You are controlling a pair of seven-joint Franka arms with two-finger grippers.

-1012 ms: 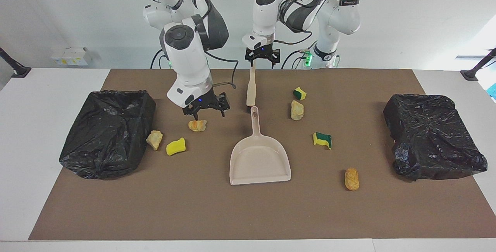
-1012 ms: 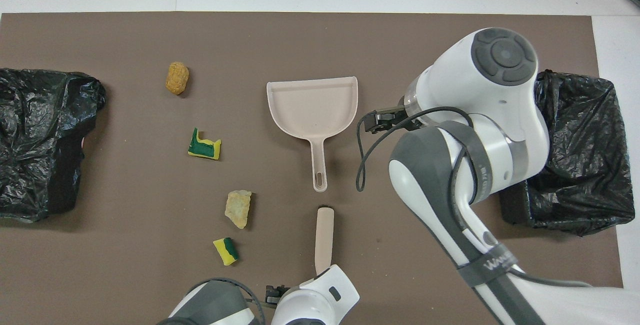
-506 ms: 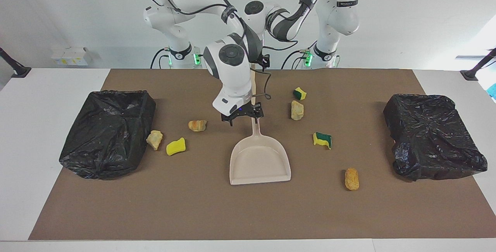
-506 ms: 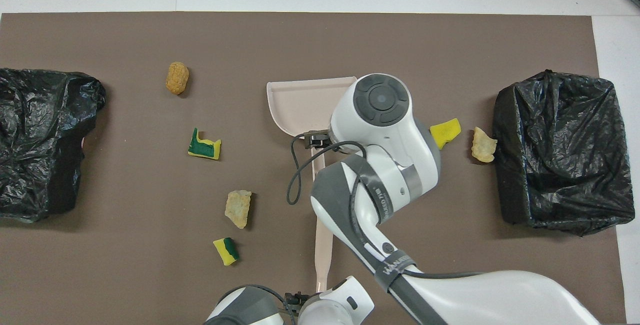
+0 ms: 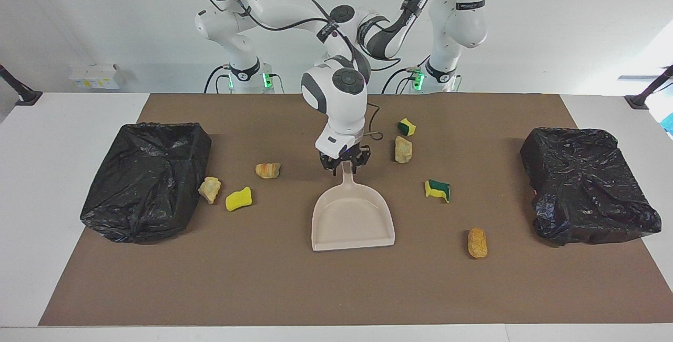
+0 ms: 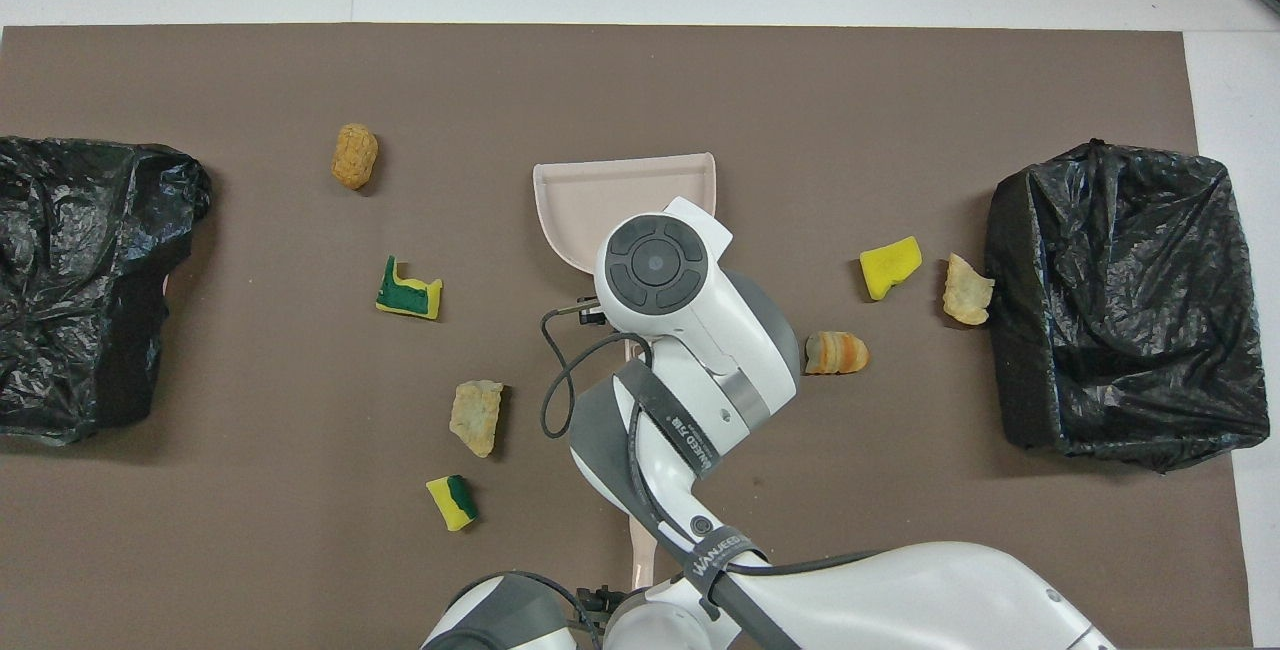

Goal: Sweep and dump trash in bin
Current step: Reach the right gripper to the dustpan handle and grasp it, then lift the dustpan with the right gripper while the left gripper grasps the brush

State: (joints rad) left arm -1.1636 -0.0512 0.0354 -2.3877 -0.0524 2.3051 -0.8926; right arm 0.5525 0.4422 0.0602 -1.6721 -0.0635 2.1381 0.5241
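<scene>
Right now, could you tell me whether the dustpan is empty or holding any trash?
Empty: the dustpan's tray is bare.

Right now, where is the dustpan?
The dustpan lies mid-mat between the two bins, its handle toward the robots, with the right gripper at that handle.

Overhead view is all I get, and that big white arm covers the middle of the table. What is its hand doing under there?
Observer: The right gripper is down at the dustpan, at the end of its handle nearest the pan.
Operator: Is there any trash in the pan? I only see a corner of it.
Observer: No. In the facing view the whole inside of the pan is bare, and it lies flat on the brown mat.
</scene>
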